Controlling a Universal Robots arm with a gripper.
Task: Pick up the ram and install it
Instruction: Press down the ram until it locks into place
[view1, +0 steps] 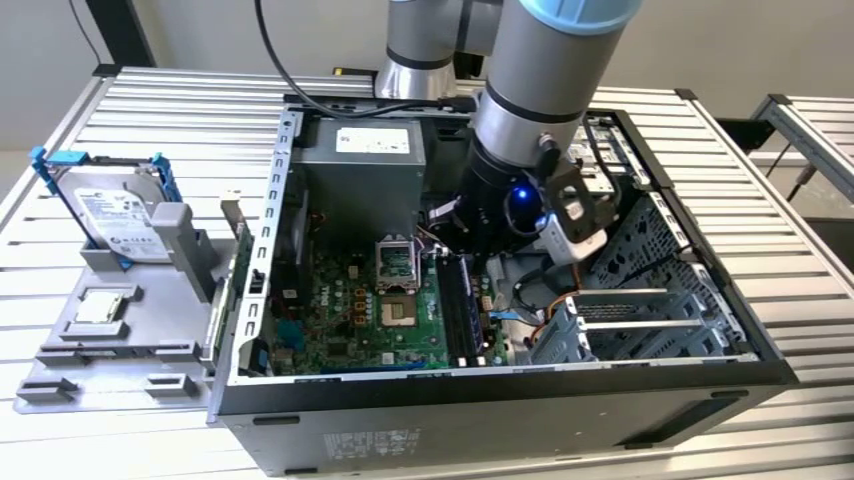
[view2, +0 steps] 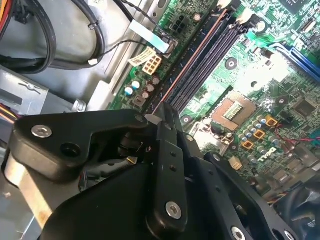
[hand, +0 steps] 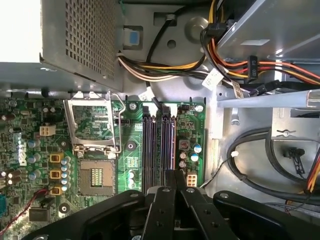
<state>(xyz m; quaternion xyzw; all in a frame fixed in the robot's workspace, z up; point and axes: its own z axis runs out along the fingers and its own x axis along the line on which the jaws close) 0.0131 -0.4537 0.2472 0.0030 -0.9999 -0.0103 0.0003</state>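
Two levels: a slatted silver metal counter (view1: 174, 110) carries an open black and grey desktop computer case (view1: 534, 400) lying on its side, with a pale wall behind.
Counter, exterior view's left: a grey plastic fixture tray (view1: 94, 340) holds a silver boxy hard drive in a blue frame (view1: 114, 215), standing tilted, well apart from the arm.
Case floor: a green motherboard (view1: 360, 320) lies flat; a grey power supply box (view1: 360, 170) sits at the far end.
Edges: case walls rise on all sides of the board; a perforated grey drive cage (view1: 654, 290) stands just beside the arm on the exterior view's right.
Open room: narrow. Bundled yellow, orange and black cables (hand: 165, 70) run between the power supply and the long black memory slots (hand: 157, 145). An open silver processor socket (hand: 97, 175) lies near the slots.
Arm: a grey and blue robot arm (view1: 534, 100) reaches steeply down into the case, its wrist above the slot row.
Tool: the black two-fingered tool (view2: 162, 112) has its fingers drawn nearly together, empty above the near end of the ram.
Ram: a thin dark ram stick (view2: 192, 60) stands on edge along the slot row, running away from the fingertips.
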